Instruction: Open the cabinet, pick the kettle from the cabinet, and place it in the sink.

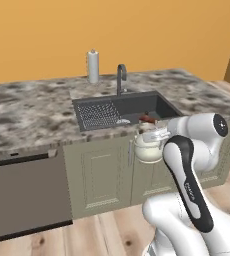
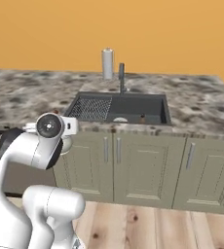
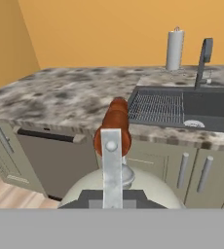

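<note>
Kettle (image 1: pixel 148 150) first: the small cream-white pot hangs in the air in front of the cabinet (image 1: pixel 107 172), just below the worktop (image 1: pixel 32 107) edge, right of centre in the left base view. Its reddish-brown wooden grip (image 3: pixel 116 127) sits in the middle of the hand view, with the wire handle's flat metal strap running down from it to the rounded lid at the bottom of the frame. The tool (image 1: pixel 156 134) has its jaws pressed together on that handle, pinching the kettle from the side. In the right base view the white arm covers most of the kettle at centre left; just a pale sliver shows beside the arm's wrist.

Both cabinet doors look closed, their long grey bar handles upright. Above them, the dark sink (image 2: pixel 138 108) sits in the centre of the marbled worktop, with the ribbed rack (image 2: pixel 90 108) on its left half and the slim faucet (image 2: pixel 121 77) behind it. A white paper-towel roll (image 2: pixel 107 63) stands just beside the faucet, towards the orange wall. A dark dishwasher front (image 1: pixel 27 197) fills the lower left of the left base view.
</note>
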### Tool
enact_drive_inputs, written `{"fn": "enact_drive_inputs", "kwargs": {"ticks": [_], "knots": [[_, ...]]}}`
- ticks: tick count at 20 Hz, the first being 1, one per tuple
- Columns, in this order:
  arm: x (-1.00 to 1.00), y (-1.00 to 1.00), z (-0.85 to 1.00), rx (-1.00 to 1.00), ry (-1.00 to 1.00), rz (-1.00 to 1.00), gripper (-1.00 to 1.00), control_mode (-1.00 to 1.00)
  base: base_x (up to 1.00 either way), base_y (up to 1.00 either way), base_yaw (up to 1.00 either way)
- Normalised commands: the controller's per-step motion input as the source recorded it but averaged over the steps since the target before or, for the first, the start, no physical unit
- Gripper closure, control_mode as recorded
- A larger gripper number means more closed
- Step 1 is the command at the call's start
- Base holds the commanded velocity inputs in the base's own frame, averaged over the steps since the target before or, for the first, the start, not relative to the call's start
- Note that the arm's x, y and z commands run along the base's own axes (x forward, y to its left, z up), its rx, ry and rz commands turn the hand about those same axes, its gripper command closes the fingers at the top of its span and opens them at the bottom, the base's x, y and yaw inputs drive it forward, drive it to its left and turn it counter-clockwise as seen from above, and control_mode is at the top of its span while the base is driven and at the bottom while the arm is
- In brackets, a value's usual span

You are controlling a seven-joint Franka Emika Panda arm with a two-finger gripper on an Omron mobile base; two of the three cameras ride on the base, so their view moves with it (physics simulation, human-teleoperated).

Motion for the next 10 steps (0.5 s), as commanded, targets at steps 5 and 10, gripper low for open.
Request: {"fn": "enact_drive_inputs", "kwargs": {"ticks": [5,10], "knots": [[0.0,0.0,0.0,0.0,0.0,0.0,1.0,1.0,0.55,-0.2,-0.02],[0.0,0.0,0.0,0.0,0.0,0.0,1.0,1.0,0.59,-0.23,0.0]]}}
